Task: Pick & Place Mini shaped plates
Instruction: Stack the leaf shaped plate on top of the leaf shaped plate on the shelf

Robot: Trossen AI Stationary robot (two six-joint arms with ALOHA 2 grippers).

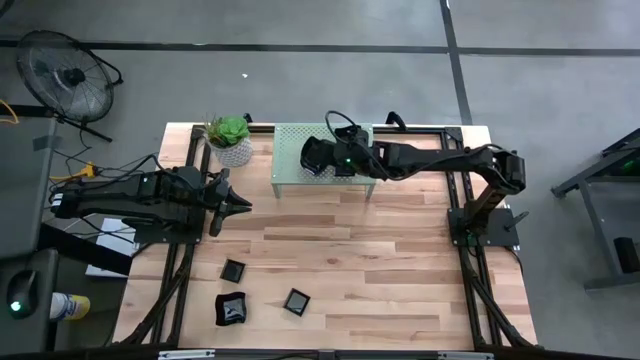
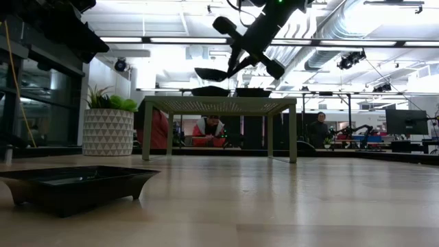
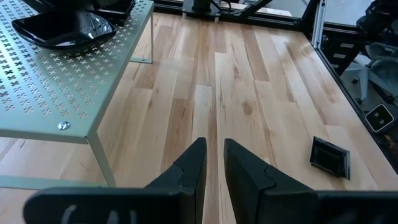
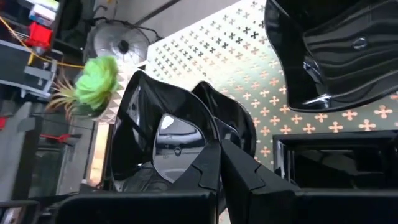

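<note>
Three black mini plates sit loose on the wooden table's (image 1: 400, 250) near side — a square one (image 1: 233, 270), a wavy-rimmed one (image 1: 232, 309) and another small square one (image 1: 296, 302), all apart from each other. Across the table I see the pale green perforated stand (image 1: 290, 175), with more plates on top; from the left wrist camera a rounded dish (image 3: 62, 30) rests on it.

My right gripper (image 4: 217, 155) is over that stand, its fingers pressed together on the rim of a glossy black plate (image 4: 165, 140). From table height, that plate (image 2: 212, 73) hangs clear above the stand top, not touching the dishes lying below it. A wavy plate (image 4: 336, 56) and a square one (image 4: 336, 162) lie on the stand just beside it.

My left gripper (image 3: 214, 165) waits at the table's left side, near the white-potted green plant (image 1: 231, 140), its fingers only slightly apart with nothing between them.
</note>
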